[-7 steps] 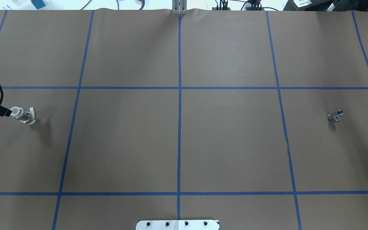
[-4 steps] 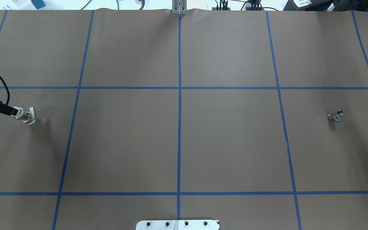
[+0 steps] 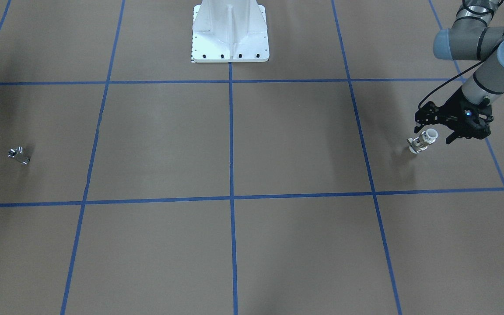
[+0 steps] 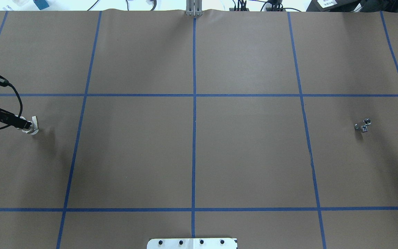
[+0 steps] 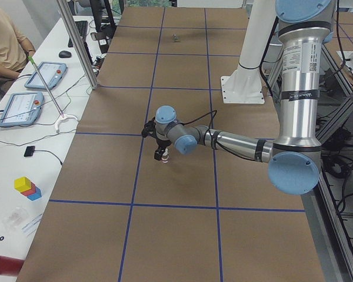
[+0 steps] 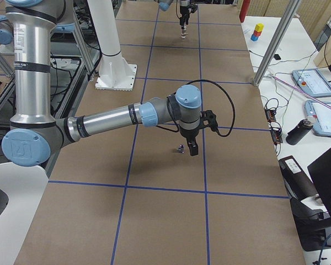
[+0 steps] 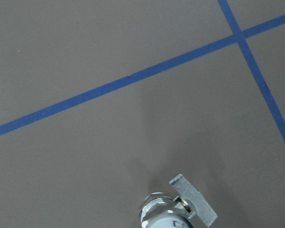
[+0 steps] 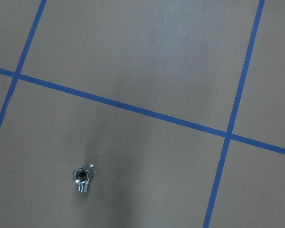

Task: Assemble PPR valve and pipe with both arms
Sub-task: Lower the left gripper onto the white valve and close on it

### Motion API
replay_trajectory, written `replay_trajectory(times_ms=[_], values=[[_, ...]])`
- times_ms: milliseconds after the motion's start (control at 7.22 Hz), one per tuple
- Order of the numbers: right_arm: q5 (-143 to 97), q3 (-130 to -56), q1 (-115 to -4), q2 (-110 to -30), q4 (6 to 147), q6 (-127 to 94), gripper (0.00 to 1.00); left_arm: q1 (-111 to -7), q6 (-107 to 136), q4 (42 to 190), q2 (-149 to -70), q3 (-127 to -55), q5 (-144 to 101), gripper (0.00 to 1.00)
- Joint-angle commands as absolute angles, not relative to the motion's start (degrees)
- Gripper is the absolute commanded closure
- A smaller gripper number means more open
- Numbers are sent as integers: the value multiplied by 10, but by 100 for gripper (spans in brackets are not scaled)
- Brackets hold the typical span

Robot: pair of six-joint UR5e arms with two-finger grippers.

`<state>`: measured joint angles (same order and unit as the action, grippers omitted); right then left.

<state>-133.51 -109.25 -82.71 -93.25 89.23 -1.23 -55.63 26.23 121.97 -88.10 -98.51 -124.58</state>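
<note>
left gripper (image 3: 434, 133) by left edge of table (image 3: 278, 245), jaws spread over PPR valve (image 3: 421, 143) in front view, right gripper (image 6: 193, 150) beside pipe (image 6: 180, 148) seen only side-on, cannot tell its grip

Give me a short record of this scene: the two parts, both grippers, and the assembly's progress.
valve: white-ended PPR valve with silvery metal middle, standing on end on the brown table
pipe: short shiny silver-metal fitting, lying far from the valve, ungripped
left gripper: open, fingers straddling the valve's top end
right gripper: just beside the pipe; open or shut cannot tell
assembly: not begun, parts apart
</note>
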Motion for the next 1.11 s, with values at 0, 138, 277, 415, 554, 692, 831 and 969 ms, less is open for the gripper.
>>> replay_trajectory(times_ms=[0, 138, 277, 415, 554, 692, 831, 969], values=[[-1335, -1092, -827, -933, 893, -12, 0, -546, 263, 1219, -879, -984, -1244, 6], [-1335, -1092, -827, -933, 892, -12, 0, -544, 263, 1219, -880, -982, -1244, 21], [-1335, -1092, -827, -933, 893, -12, 0, -543, 262, 1217, -881, -981, -1243, 32], [-1335, -1092, -827, -933, 892, -12, 0, -543, 262, 1217, -881, -980, -1243, 35], [-1335, -1092, -827, -933, 893, -12, 0, -543, 262, 1217, -882, -980, -1243, 36], [-1335, -1092, -827, -933, 893, -12, 0, -543, 262, 1217, -882, -979, -1243, 36], [-1335, -1092, -827, -933, 893, -12, 0, -543, 262, 1217, -883, -977, -1243, 36], [-1334, -1092, -827, -933, 893, -12, 0, -543, 262, 1217, -883, -977, -1243, 48]])
